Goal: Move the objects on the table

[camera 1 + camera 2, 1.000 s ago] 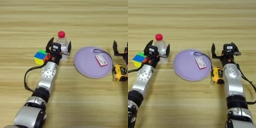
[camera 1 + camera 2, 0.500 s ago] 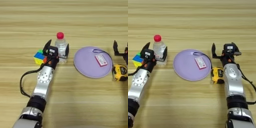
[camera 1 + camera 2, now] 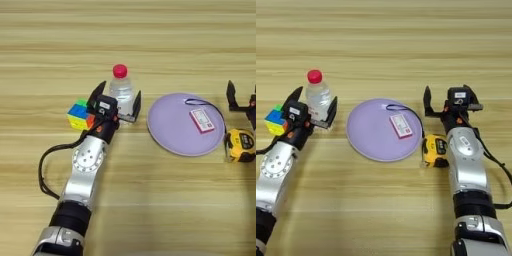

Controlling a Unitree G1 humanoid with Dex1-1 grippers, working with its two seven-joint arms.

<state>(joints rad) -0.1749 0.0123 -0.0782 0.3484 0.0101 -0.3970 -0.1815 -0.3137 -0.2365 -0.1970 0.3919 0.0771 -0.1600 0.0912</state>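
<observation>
Your left arm is at the little bottle, with its fingers spread wide around it.

The left gripper [image 3: 116, 102] sits on the left side of the table [image 3: 150, 40], and the clear bottle with the red cap [image 3: 121, 92] stands up straight between its two black fingers. You can't tell if the fingers touch it yet, so it looks like a grab is about to happen. The bottle is just past the wrist, on the far side, so this arm is the near one for it. The coloured cube [image 3: 80, 114] sits just to the left of that wrist. Your right gripper [image 3: 452, 101] waits on the right, fingers wide and empty, with the yellow tape measure [image 3: 435, 150] just beside that arm. The purple plate [image 3: 368, 140] with a small card [image 3: 400, 125] lies in the middle.
</observation>
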